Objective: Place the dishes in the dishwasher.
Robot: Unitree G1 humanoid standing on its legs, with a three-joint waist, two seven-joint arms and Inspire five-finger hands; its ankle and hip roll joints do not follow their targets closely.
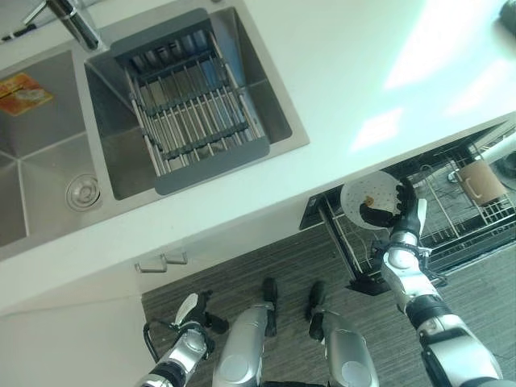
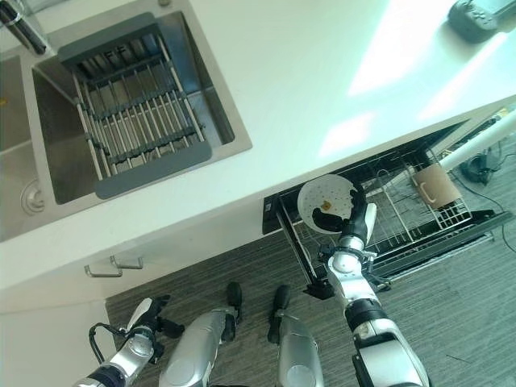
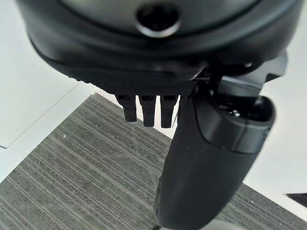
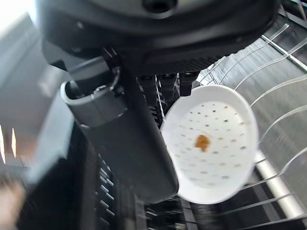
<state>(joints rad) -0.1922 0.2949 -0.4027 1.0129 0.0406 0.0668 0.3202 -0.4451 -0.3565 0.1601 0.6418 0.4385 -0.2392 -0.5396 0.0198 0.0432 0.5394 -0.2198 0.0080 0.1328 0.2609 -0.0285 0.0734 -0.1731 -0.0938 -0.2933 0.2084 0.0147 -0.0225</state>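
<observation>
a view from the robot's head looks down on a white counter (image 1: pixel 339 72) with a steel sink (image 1: pixel 48 153) set into it. a dark drying rack (image 1: pixel 193 105) of metal bars spans the right-hand basin, and a tap (image 1: pixel 72 20) stands at the far edge of the sink. a small drain (image 1: pixel 83 192) sits in the left basin.

below the counter's front edge, at the right, a dishwasher (image 2: pixel 476 218) stands open with its wire rack (image 2: pixel 403 218) pulled out over the grey striped floor (image 1: pixel 266 258). a tan mug (image 2: pixel 435 185) sits in the far part of that rack.

the right hand (image 2: pixel 357 222) reaches up from the lower right and is open over a white plate (image 2: pixel 322 201) at the near end of the wire rack, just under the counter edge. the plate is dotted with small specks and has an orange-brown crumb (image 4: pixel 202 142) near its middle. in the right wrist view the thumb lies along one side of the plate's edge and the fingers (image 4: pixel 165 88) reach past its rim, but the hand seems to have let go of it, though the blur makes the exact contact hard to read. the plate rests in the rack.

the left hand (image 1: pixel 192 310) hangs low at the lower left, over the floor and beside a white cupboard (image 1: pixel 72 339). its fingers (image 3: pixel 147 109) are spread open and hold nothing.
</observation>
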